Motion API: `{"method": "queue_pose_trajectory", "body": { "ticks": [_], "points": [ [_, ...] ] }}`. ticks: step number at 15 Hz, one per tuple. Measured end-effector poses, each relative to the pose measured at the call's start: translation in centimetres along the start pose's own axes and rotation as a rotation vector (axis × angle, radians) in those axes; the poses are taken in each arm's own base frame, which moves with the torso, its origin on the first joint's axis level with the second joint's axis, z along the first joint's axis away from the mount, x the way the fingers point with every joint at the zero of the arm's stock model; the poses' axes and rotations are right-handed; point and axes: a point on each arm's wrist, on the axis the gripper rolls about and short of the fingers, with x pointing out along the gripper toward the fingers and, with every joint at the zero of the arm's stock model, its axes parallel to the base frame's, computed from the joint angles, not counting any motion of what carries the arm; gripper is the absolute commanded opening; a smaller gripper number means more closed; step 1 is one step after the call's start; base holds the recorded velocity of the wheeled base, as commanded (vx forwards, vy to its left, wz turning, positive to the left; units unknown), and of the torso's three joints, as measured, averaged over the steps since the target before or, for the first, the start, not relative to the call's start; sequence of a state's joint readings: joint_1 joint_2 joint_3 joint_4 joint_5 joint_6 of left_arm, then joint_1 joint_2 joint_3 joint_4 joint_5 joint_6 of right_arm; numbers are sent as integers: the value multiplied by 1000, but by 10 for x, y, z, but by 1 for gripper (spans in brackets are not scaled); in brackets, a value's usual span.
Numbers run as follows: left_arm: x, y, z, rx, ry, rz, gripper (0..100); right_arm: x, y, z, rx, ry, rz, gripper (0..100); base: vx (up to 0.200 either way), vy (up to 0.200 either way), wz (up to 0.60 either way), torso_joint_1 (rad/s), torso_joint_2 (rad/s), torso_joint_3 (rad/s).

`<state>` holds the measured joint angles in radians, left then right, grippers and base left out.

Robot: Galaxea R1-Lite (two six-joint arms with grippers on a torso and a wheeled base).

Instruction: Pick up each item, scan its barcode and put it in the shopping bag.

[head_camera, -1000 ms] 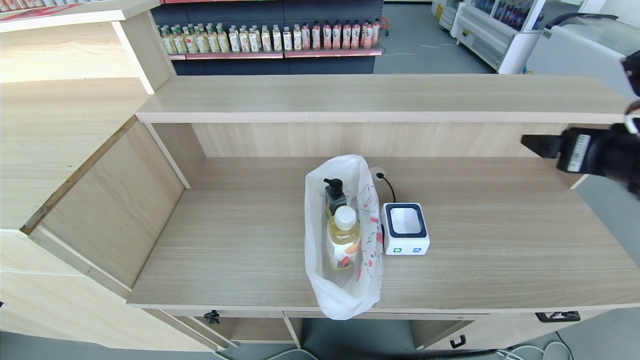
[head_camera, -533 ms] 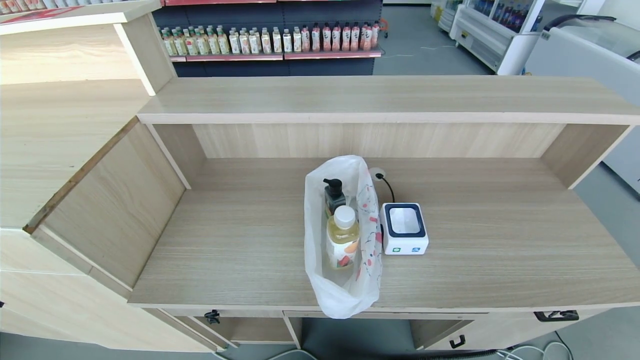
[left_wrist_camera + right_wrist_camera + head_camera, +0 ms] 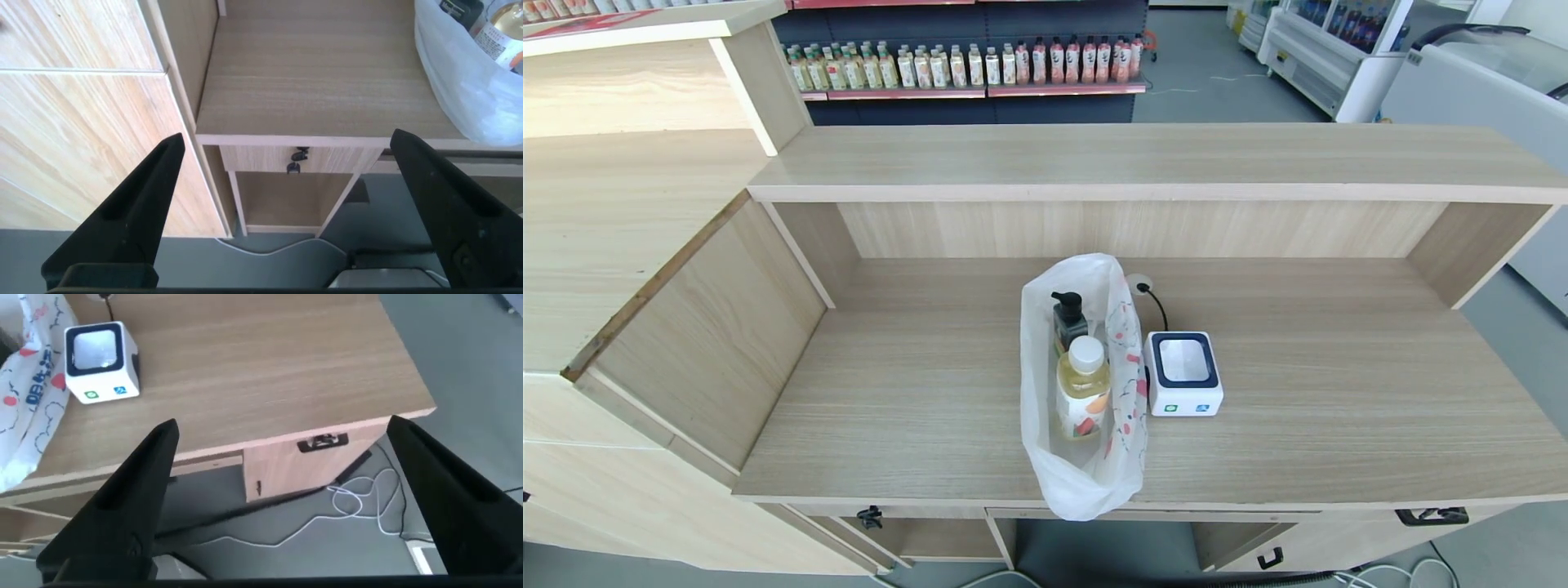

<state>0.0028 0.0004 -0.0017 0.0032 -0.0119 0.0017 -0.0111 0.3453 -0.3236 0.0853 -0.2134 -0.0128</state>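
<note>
Standing upright in the shopping bag, the yellow drink bottle and the dark pump bottle sit touching, the pump bottle farther back. The bag rests on the table just beside the scanner, on its left, with its lower end drooping over the front edge. A black cable runs back from behind the scanner. My left tool hangs spread wide and empty, above table height before the table front, beyond the bag from the scanner. My right tool, also spread and empty, hangs off the front edge to the scanner's right.
</note>
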Motion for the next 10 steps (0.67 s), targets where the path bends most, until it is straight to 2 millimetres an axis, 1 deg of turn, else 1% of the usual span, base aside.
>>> {"method": "queue_pose_trajectory", "body": {
  "ticks": [2, 3, 5, 6, 10],
  "points": [
    [0, 0, 0, 0, 0, 0, 100, -5, 1, -22, -32, -23, 43, 100, 0, 0, 0, 0, 0, 0],
    [0, 0, 0, 0, 0, 0, 100, -6, 2, -38, -40, -20, 38, 100, 0, 0, 0, 0, 0, 0],
    [0, 0, 0, 0, 0, 0, 100, -3, 3, -65, -21, -30, 12, 100, 0, 0, 0, 0, 0, 0],
    [0, 0, 0, 0, 0, 0, 100, -3, 4, -75, -8, -3, 20, 100, 0, 0, 0, 0, 0, 0],
    [0, 0, 0, 0, 0, 0, 100, -5, 6, -80, 5, -15, 136, 100, 0, 0, 0, 0, 0, 0]
  ]
}}
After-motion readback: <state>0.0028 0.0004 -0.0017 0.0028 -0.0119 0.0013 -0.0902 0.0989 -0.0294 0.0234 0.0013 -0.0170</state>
